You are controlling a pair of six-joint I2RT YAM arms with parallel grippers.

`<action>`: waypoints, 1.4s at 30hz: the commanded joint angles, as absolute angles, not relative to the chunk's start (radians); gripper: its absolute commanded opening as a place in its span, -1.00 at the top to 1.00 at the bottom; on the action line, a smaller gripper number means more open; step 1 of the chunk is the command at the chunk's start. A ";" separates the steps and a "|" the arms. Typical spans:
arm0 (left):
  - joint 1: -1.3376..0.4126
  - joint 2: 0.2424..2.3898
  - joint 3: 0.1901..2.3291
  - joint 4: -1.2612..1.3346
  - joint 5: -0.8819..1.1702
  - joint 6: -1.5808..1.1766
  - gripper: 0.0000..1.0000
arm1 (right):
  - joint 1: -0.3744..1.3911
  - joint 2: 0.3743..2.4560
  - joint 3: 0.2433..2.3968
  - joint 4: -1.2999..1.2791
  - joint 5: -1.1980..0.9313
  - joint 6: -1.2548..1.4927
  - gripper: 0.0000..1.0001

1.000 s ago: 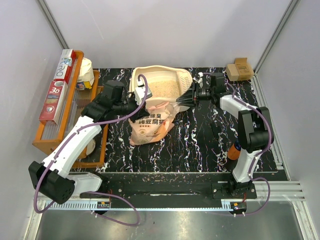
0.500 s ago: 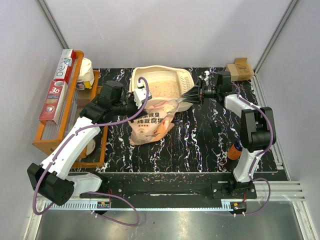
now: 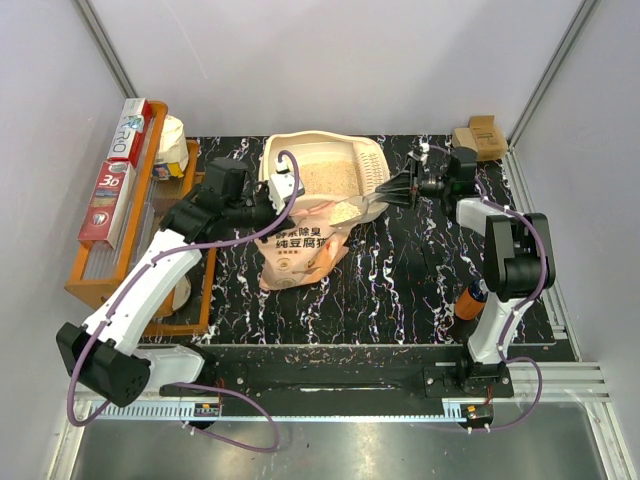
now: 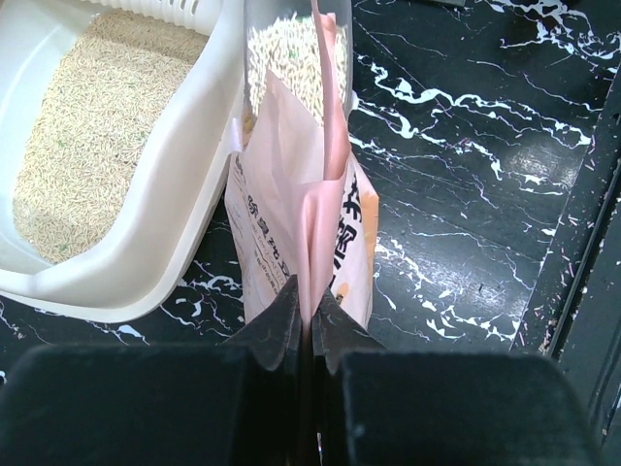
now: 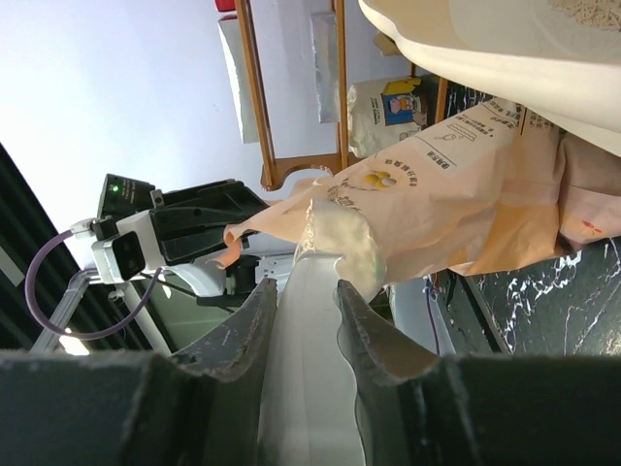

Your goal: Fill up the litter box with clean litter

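Note:
The cream litter box [image 3: 372, 160] stands at the back of the table with clean litter [image 3: 322, 178] spread over its floor. In the left wrist view the clean litter [image 4: 92, 136] shows as pale tan granules beside the litter box wall [image 4: 175, 214]. In front of the box leans the pink-and-white litter bag [image 3: 300, 245]. My left gripper [image 3: 272, 211] is shut on the bag's pink top edge [image 4: 325, 146]. My right gripper [image 3: 384, 193] is shut on the white handle [image 5: 310, 388] of a clear scoop [image 4: 296, 53]. The scoop holds granules and sits at the bag's mouth.
An orange wooden tray [image 3: 100, 275] at the left holds a foil box [image 3: 120, 170] and a small printed bag [image 3: 176, 150]. A cardboard box [image 3: 478, 138] sits at the back right corner. An orange object [image 3: 467, 300] stands beside the right arm's base.
The right arm has drawn back to the right, carrying the scoop's handle with it. The left arm and the bag have stayed where they were.

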State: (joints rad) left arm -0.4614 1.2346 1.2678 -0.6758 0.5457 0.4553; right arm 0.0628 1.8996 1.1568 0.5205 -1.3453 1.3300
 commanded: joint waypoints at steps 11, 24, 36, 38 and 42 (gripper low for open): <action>-0.453 1.272 1.351 -0.624 0.548 0.468 1.00 | 0.006 1.939 1.248 0.678 -1.414 1.420 1.00; -0.448 1.282 1.344 -0.638 0.535 0.474 1.00 | -0.029 2.028 1.451 0.572 -1.399 1.390 1.00; -0.449 1.285 1.347 -0.687 0.514 0.491 1.00 | -0.025 2.212 1.807 0.232 -1.214 1.226 1.00; -0.449 1.278 1.341 -0.695 0.514 0.494 1.00 | -0.008 2.240 1.868 0.192 -1.159 1.166 1.00; -0.449 1.270 1.324 -0.698 0.511 0.497 1.00 | 0.049 2.284 1.966 0.070 -1.092 1.068 1.00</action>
